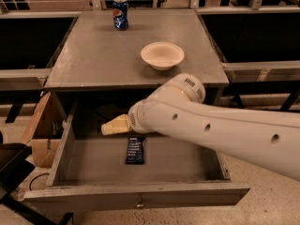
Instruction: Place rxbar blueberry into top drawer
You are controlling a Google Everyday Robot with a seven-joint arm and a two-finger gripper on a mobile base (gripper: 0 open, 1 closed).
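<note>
The rxbar blueberry [135, 150], a small dark bar with white lettering, lies flat on the floor of the top drawer [89, 161], which is pulled wide open. My gripper [112, 126] reaches in from the right, its cream fingertips hovering just above and to the left of the bar, apart from it. The white arm covers the drawer's right rear part.
A cream bowl [162, 55] and a blue Pepsi can [120, 13] stand on the grey table top [93, 55] above the drawer. The drawer front [140, 193] has a small knob [139, 204]. A cardboard box [40, 130] stands at the left. A dark object sits at the lower left.
</note>
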